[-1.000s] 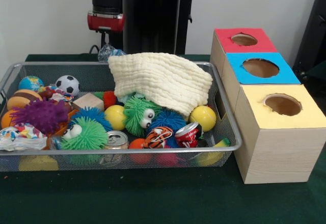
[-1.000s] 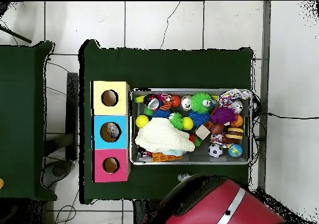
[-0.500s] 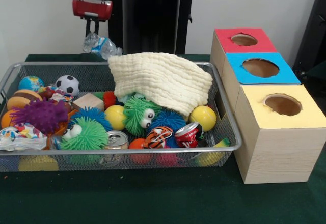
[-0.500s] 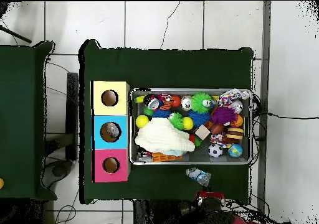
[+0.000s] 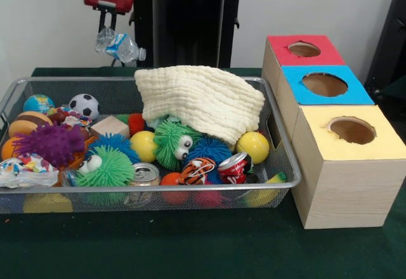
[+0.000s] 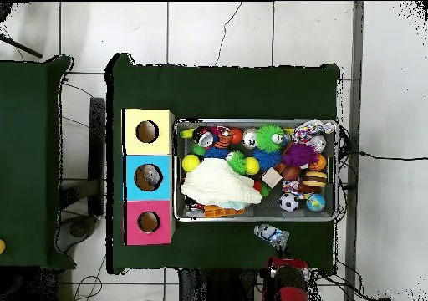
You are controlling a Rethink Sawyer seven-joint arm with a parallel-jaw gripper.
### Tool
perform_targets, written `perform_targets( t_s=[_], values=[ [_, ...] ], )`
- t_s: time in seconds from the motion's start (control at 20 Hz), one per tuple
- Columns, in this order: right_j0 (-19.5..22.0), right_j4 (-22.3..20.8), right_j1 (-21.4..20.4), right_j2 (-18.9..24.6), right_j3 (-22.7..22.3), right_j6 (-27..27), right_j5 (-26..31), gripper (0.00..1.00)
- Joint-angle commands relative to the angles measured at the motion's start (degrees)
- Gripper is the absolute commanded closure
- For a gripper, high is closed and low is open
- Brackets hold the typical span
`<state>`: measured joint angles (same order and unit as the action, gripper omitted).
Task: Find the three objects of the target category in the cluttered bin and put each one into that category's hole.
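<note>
My gripper (image 5: 106, 29) hangs behind the far side of the wire bin (image 5: 158, 188), left of its middle, shut on a crushed clear plastic bottle (image 5: 119, 45) with a blue label. The bottle tilts out to the right below the fingers. In the overhead view the bottle (image 6: 270, 233) lies just outside the bin's long side, over the green cloth. Two crushed drink cans (image 5: 145, 174) (image 5: 234, 165) lie at the bin's front. Beside the bin stand three boxes with round holes: red (image 5: 303, 49), blue (image 5: 325, 84) and yellow (image 5: 352, 130).
A cream cloth (image 5: 200, 95) drapes over the bin's right half. Around it lie spiky rubber balls, yellow balls (image 5: 254, 146), a small football (image 5: 84, 105), a wooden block (image 5: 109, 127) and a toy burger (image 5: 25, 125). The blue box (image 6: 148, 177) holds something.
My gripper has risen and moved left in the front view, carrying the plastic bottle up and clear of the bin's far rim. The things in the bin have not moved.
</note>
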<state>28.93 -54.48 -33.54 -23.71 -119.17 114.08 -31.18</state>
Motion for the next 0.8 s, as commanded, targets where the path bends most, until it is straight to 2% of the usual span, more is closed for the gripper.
perform_targets(
  t_s=[0.05, 0.2, 0.3, 0.45, 0.6, 0.8],
  values=[
    [0.24, -2.94, -8.86, 9.30, -3.55, 11.09, 8.88, 1.00],
    [2.42, -4.47, -15.72, 14.11, -7.33, 12.72, 14.62, 1.00],
    [5.86, -4.27, -22.74, 20.21, -11.35, 12.66, 20.71, 1.00],
    [13.03, 1.89, -32.36, 31.62, -17.42, 7.87, 28.58, 1.00],
    [18.94, 10.31, -38.06, 40.82, -21.61, 1.98, 33.53, 1.00],
    [21.23, 17.18, -42.10, 45.56, -23.68, -2.27, 36.65, 1.00]
  ],
)
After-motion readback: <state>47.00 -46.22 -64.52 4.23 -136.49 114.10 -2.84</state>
